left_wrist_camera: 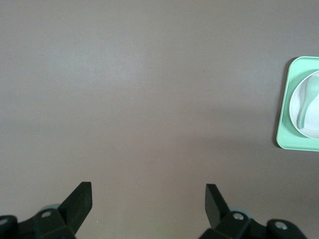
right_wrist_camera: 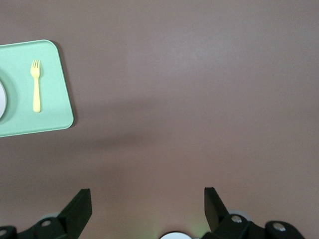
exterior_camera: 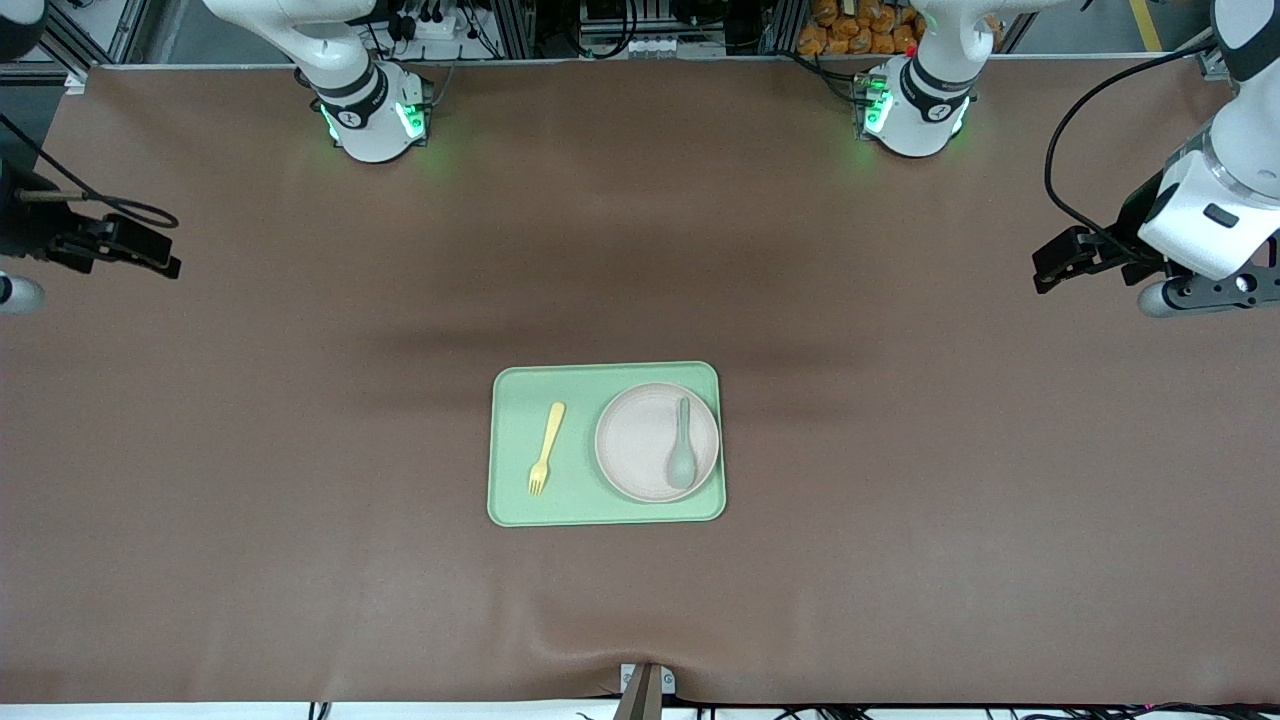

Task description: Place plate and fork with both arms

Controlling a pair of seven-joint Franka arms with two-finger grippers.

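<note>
The pale pink plate sits on a light-green tray, toward the left arm's end of it. Beside the plate on the tray, toward the right arm's end, lies the yellow fork, its tines pointing at the front camera. My left gripper hangs open and empty over bare table at the left arm's end; its wrist view shows the fingers wide apart and the plate far off. My right gripper hangs open and empty over the right arm's end, with the fork far from it.
A grey-green spoon lies in the plate, its bowl toward the front camera. The tray stands mid-table on a brown mat. Both arm bases are at the table edge farthest from the front camera.
</note>
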